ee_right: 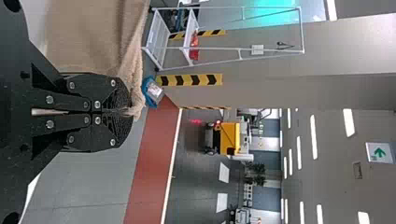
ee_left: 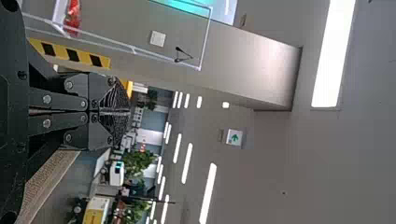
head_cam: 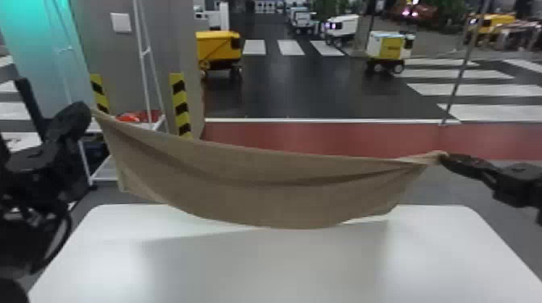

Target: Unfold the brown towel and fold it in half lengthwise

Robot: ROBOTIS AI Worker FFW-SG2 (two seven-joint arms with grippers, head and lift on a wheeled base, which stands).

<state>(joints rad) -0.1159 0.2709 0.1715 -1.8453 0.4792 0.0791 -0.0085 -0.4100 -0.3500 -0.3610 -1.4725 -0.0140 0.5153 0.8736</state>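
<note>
Looks to me like the unfolding step: the brown towel (head_cam: 274,185) is strung up in the air between two hands, dead centre of the head view, sagging in the middle over the far side of the white table (head_cam: 262,274), which sits at 6 o'clock. Can't tell if its bottom edge touches down.

Next move, I'd say: level it out, lower it and spread it flat on the table before letting go, then do the lengthwise fold. It's slanted, 10 o'clock end higher than the 3 o'clock end, so it might land crooked.

Tools: left gripper (head_cam: 88,111), about 10 o'clock, is closed right up, pinching a top corner. Right gripper (head_cam: 444,157), 3 o'clock, is closed too, no real gap, with a bunched corner poking past the tips. Pretty thin grip on that one imo, could slip.
</note>
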